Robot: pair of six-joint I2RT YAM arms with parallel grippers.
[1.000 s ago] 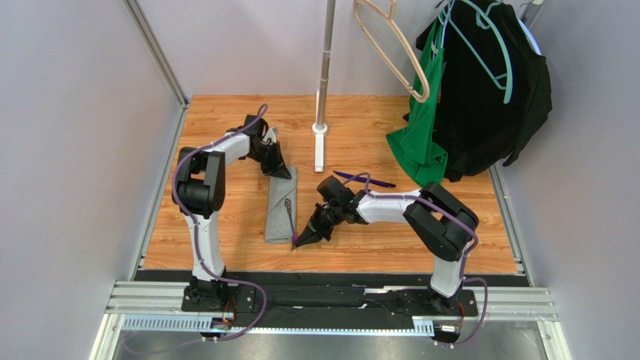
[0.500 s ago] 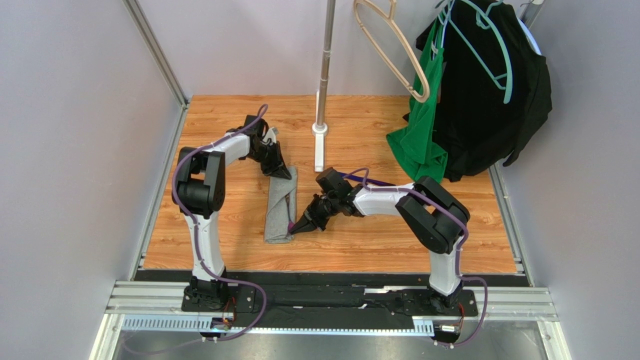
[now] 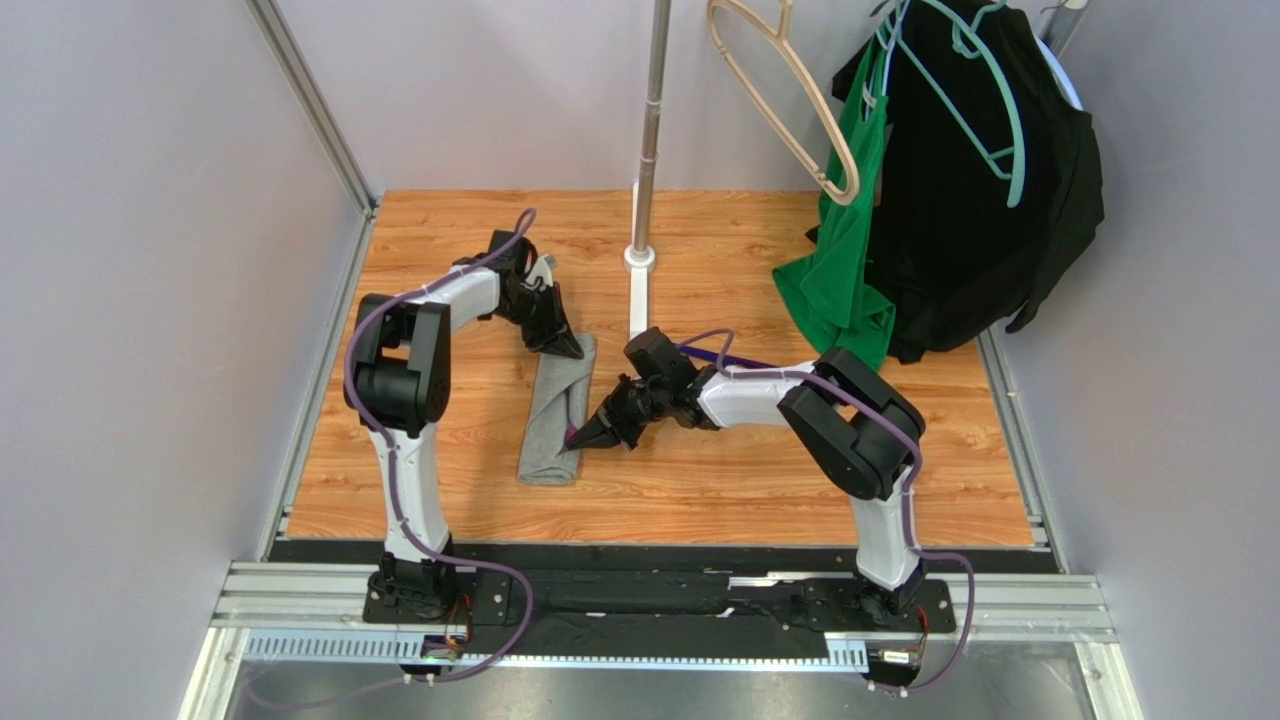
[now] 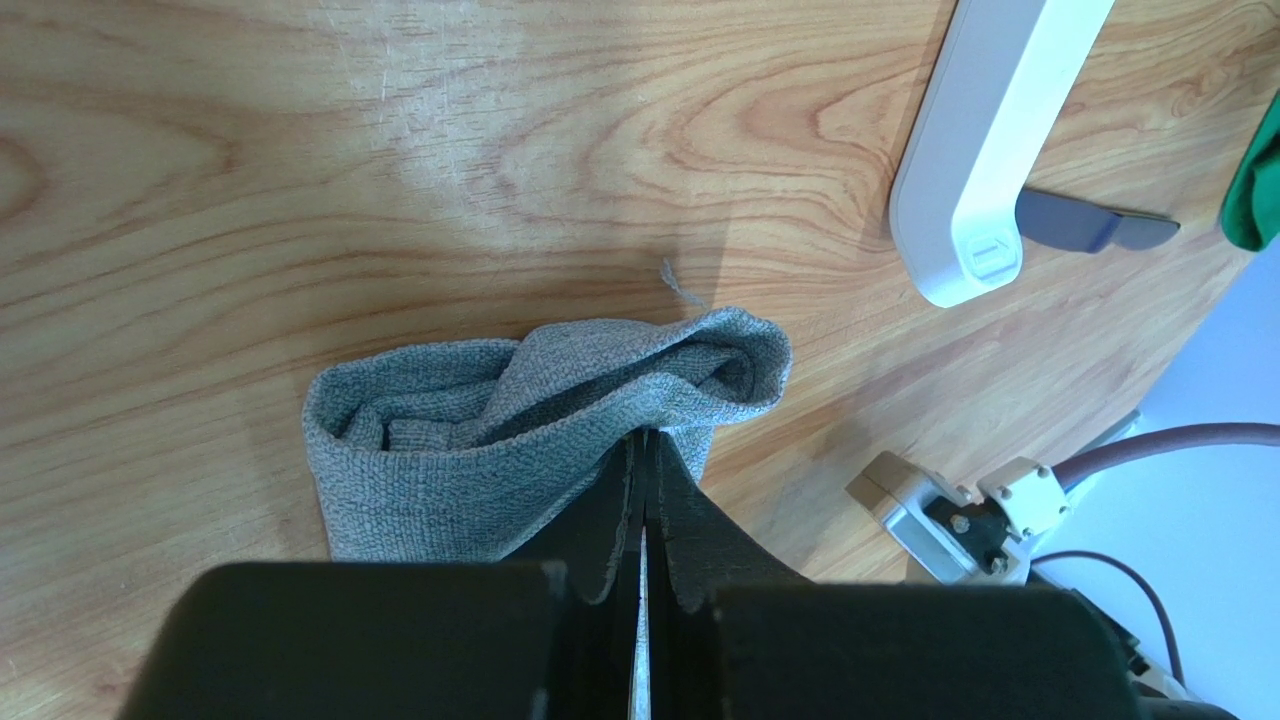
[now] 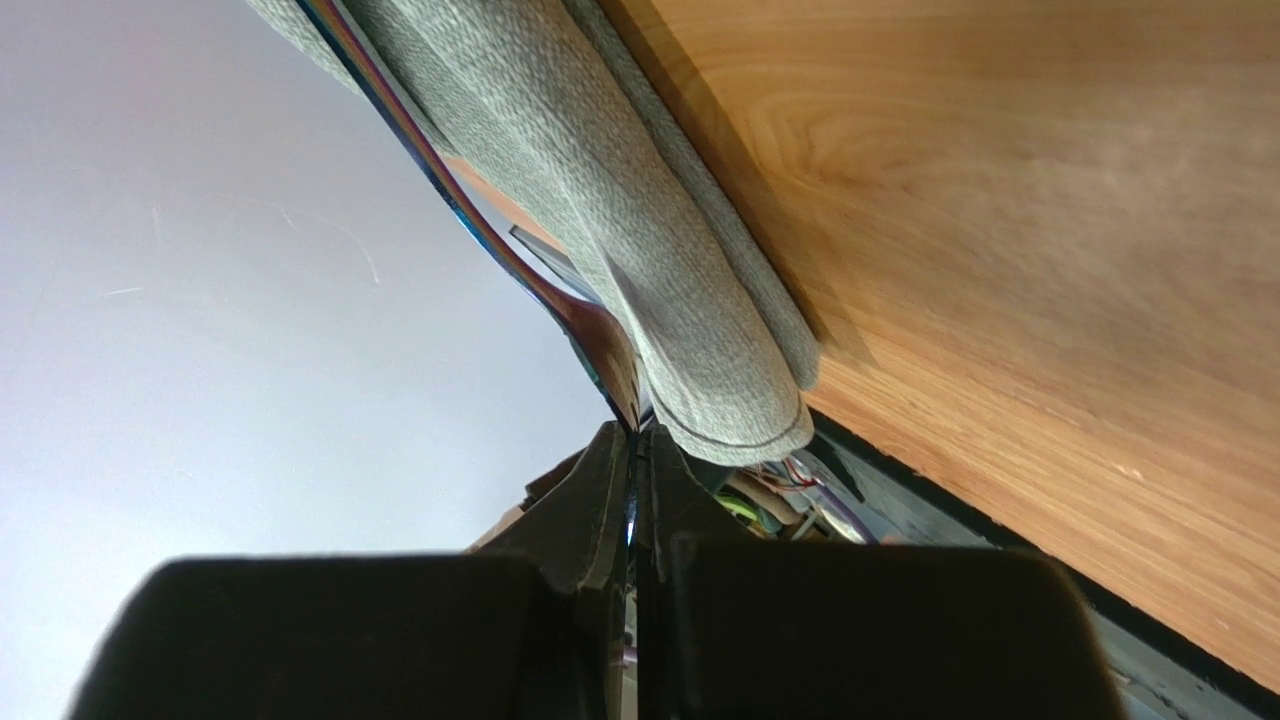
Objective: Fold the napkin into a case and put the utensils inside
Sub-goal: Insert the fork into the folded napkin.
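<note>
**Top external: fork at the case's edge**

Left tool (image 3: 564, 347) is clamped on the far end of the case (image 3: 550, 428), which lies on the table (image 3: 721, 480). The cloth looks limp, so best held by its layered edge. Right tool (image 3: 577, 440) pinches the fork's tined head; it's thin, stiff and likely slippery.

Lab test cell: grey partition walls (image 3: 150, 300).

The work surface is a wood-grain table top (image 3: 751, 480) enclosed by plain grey walls (image 3: 150, 300). A metal pole (image 3: 652, 120) rises from a white base (image 3: 639, 308) at the rear. A green garment (image 3: 839, 293) and a black garment (image 3: 977, 195) hang at rear right. Lighting is even.
</note>
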